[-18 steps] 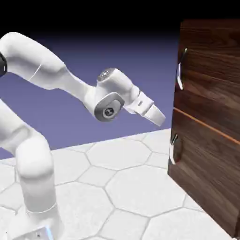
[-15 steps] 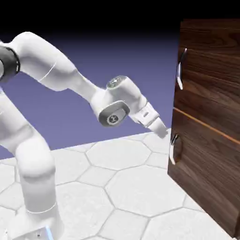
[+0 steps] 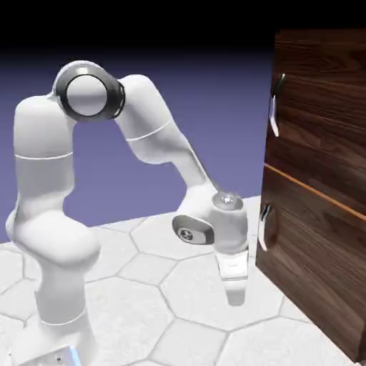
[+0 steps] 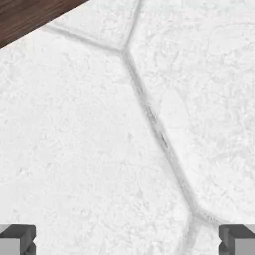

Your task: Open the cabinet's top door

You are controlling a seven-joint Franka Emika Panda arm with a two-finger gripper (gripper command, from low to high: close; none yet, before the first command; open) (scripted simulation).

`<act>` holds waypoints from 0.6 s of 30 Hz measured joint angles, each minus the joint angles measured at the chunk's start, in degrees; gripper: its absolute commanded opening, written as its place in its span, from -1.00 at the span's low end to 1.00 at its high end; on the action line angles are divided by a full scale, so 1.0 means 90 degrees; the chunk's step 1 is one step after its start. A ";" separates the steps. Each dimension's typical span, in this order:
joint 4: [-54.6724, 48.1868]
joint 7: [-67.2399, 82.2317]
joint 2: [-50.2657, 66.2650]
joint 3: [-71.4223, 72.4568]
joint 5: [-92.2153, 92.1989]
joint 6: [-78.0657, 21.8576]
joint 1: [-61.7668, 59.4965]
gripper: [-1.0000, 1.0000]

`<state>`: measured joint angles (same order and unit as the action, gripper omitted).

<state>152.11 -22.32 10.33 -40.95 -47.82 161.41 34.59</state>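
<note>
The cabinet (image 3: 322, 179) is a tall dark walnut box at the exterior view's right, split by a thin orange seam. Its top door (image 3: 322, 93) is shut, with a slim bowed silver-white handle (image 3: 274, 107) on its left edge. My gripper (image 3: 236, 297) hangs low, pointing straight down at the table, left of the cabinet's lower panel and well below the top door's handle. In the hand view my gripper (image 4: 127, 241) is open: its grey fingertips (image 4: 17, 239) stand far apart with only white table between them. A corner of the cabinet (image 4: 25, 15) shows at the top left.
The lower panel (image 3: 314, 271) has a short curved silver handle (image 3: 264, 227), level with my wrist. The table (image 3: 193, 286) is white with a hexagon pattern. My arm's elbow arches high at the exterior view's left.
The arm has folded and swung downward. The hand dropped from mid-height, where it pointed toward the cabinet, to just above the table, and now points straight down.
</note>
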 measured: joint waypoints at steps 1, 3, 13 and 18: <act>-0.0048 0.0108 0.0231 -0.0220 -0.0257 -0.0068 0.0182 0.00; -0.0143 0.0324 0.0692 -0.0659 -0.0770 -0.0203 0.0546 0.00; -0.0621 0.1406 0.3000 -0.2858 -0.3338 -0.0879 0.2366 0.00; -0.0860 0.1946 0.4154 -0.3957 -0.4621 -0.1218 0.3276 0.00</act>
<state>144.37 -4.80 47.71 -76.56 -89.42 150.45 64.08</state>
